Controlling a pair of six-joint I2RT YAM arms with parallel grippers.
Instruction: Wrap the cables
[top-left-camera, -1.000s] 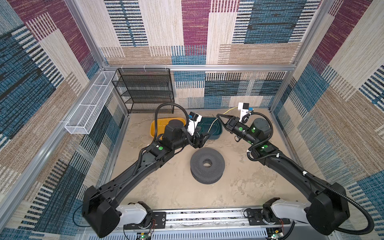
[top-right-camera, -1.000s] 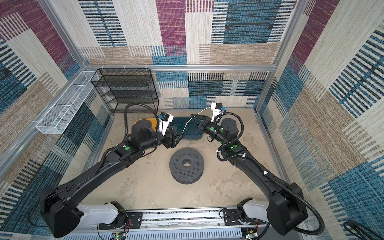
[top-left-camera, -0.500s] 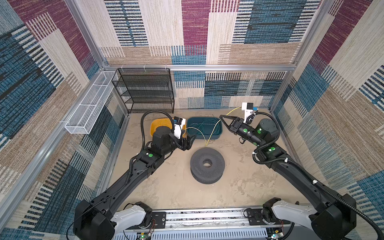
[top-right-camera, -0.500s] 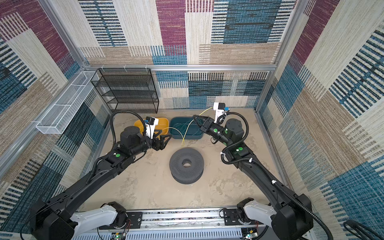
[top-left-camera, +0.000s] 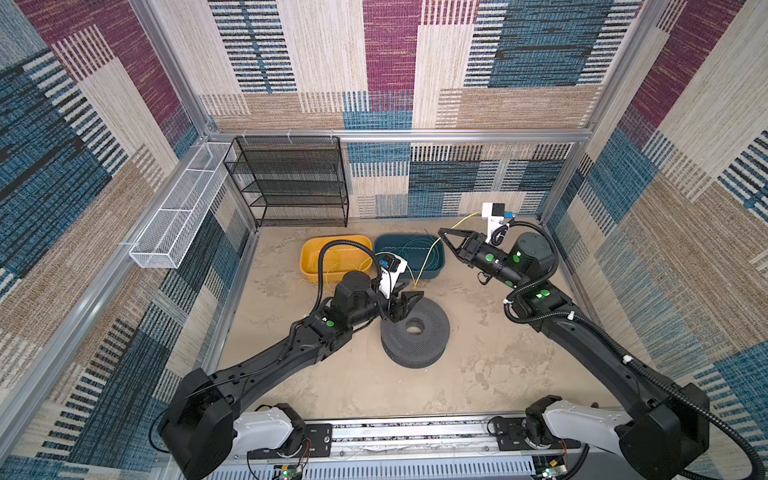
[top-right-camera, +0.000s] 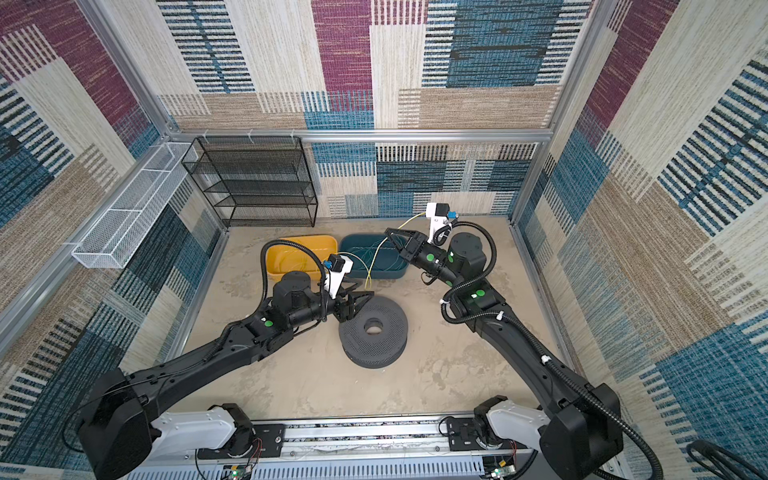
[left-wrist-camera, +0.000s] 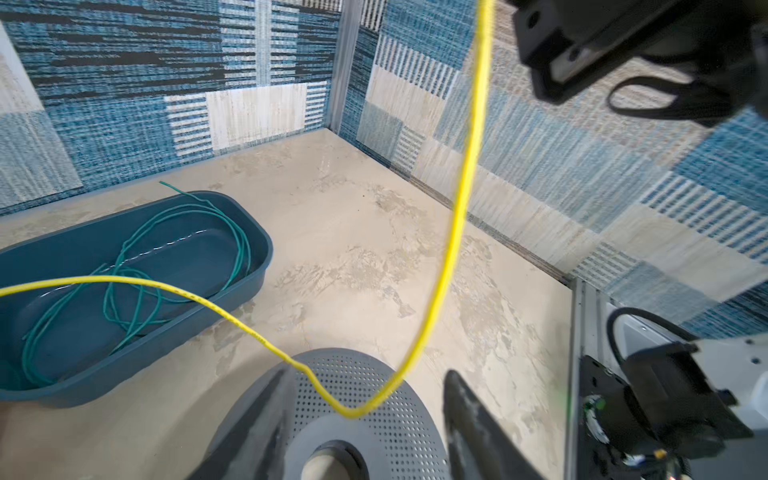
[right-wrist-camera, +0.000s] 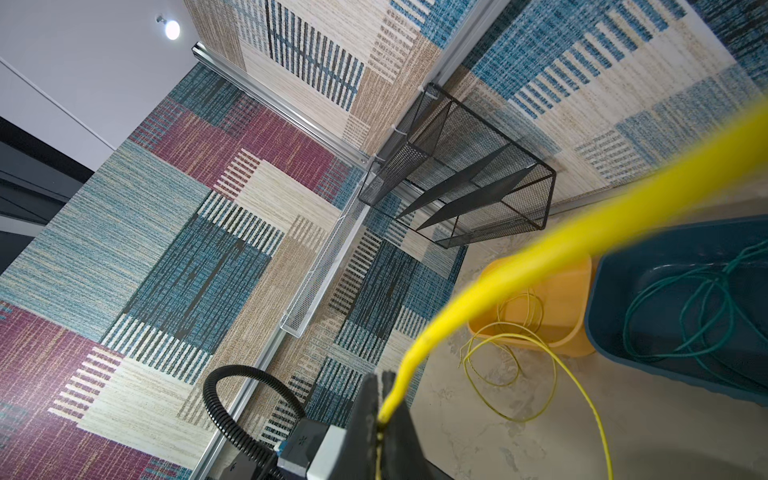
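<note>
The right gripper (right-wrist-camera: 379, 382) is clamped on the thin yellow cable (left-wrist-camera: 457, 216). The left gripper (left-wrist-camera: 368, 374) has its jaws apart, with the cable sagging between them over the grey perforated round spool (left-wrist-camera: 399, 428).

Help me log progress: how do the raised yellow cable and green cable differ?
The yellow cable is pinched in the right end effector and strung through the air; the green cable lies unheld. Yellow sags over the spool; green is looped inside the teal bin. Both are thin, unwrapped.

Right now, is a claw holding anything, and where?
Right claw pinches the yellow cable, seemingly near one end. Left claw is open around it, gripping nothing.
</note>
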